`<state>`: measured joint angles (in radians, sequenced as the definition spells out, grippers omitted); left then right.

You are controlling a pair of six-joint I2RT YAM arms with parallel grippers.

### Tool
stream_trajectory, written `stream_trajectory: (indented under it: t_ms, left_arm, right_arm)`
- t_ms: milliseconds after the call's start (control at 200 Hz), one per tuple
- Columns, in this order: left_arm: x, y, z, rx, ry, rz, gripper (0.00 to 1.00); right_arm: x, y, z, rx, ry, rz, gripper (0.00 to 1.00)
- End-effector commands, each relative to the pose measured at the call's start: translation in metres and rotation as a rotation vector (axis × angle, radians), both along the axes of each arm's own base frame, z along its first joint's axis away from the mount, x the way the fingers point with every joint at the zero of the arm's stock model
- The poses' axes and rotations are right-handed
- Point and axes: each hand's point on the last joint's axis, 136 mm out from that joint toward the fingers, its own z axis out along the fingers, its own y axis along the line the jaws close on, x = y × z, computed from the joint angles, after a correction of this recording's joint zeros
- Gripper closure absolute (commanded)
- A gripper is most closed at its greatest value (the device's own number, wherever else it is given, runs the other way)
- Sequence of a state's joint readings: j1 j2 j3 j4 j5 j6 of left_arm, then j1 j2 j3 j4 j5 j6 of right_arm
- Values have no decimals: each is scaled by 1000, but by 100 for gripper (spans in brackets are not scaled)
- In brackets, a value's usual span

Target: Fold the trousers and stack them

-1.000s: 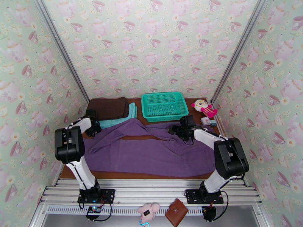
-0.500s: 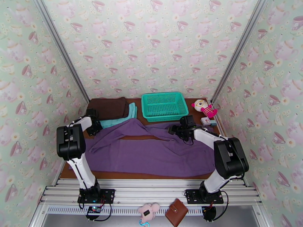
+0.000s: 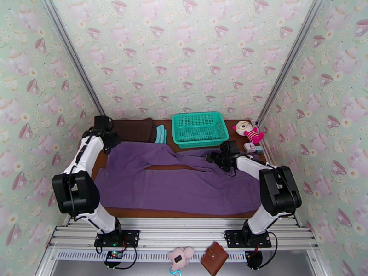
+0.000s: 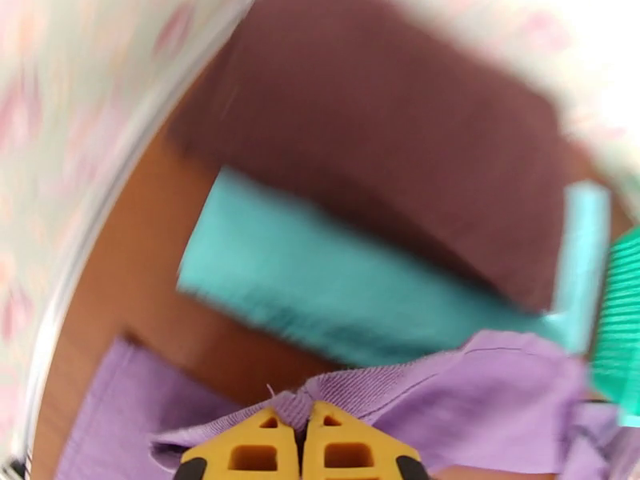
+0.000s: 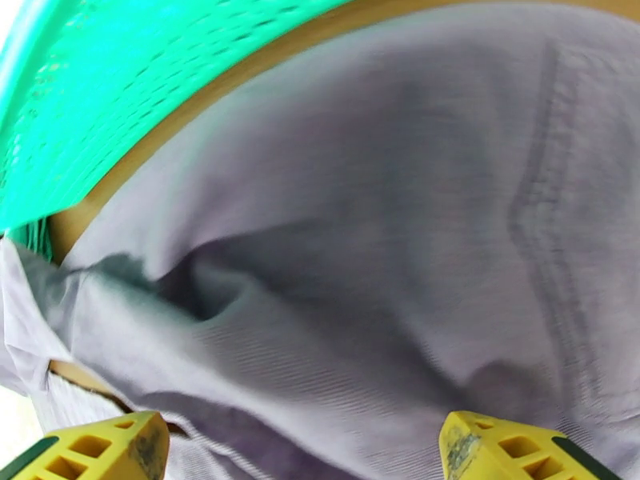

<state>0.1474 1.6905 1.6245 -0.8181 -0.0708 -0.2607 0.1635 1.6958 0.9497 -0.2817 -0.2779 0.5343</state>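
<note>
Left gripper (image 4: 305,422) is clamped tight on an edge of the trousers (image 3: 184,185), at their far-left corner beside the dark brown folded garment (image 3: 135,129) and the teal folded garment (image 3: 160,133). Right gripper (image 3: 212,157) has its fingers spread wide over the trousers' far-right end, with no grip on the fabric. Trousers lie spread flat across the table (image 3: 152,212). Teal mesh basket (image 3: 200,142) is at the back, its mesh floor in plain view, near wall just beside the fabric.
</note>
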Motion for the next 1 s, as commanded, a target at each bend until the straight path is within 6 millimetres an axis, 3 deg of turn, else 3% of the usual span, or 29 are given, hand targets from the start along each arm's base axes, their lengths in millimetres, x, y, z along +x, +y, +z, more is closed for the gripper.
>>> stream_trajectory:
  t_ms: [0,135,255,310,356,416,486,546,616,701,841,997]
  left_arm:
    - [25,-11,39,-13,-47,-87,100]
    - [71,-29,100,-93,-205,-178,100]
    - [82,-38,152,-104,-314,-212,100]
    - [83,-36,165,-88,-353,-221,100]
    - [82,-32,162,-64,-349,-217,100]
    - [76,-25,143,-30,-305,-207,100]
    - [63,0,91,13,-210,-110,100]
    - [38,31,33,1,-104,28,100]
    - [5,54,-27,-74,-32,127,100]
    - [-34,80,-75,-109,11,246,100]
    - [-80,102,-125,-146,106,341,87]
    - [-113,115,-143,-87,120,423,68]
  right_arm:
    - [-2,-9,-13,22,40,-48,7]
    - [-3,-14,-16,12,46,-59,7]
    - [-4,-16,-14,1,39,-61,7]
    - [-4,-16,-13,-1,35,-61,7]
    - [-5,-16,-13,1,37,-59,7]
    - [-6,-15,-12,7,32,-56,7]
    - [-6,-14,-12,12,29,-54,7]
    - [-7,-13,-11,17,29,-49,7]
    - [-9,-12,-9,24,25,-46,7]
    - [-11,-14,-8,13,26,-50,7]
    - [-19,-18,-18,3,58,-80,7]
    - [-30,-30,-31,-17,65,-137,7]
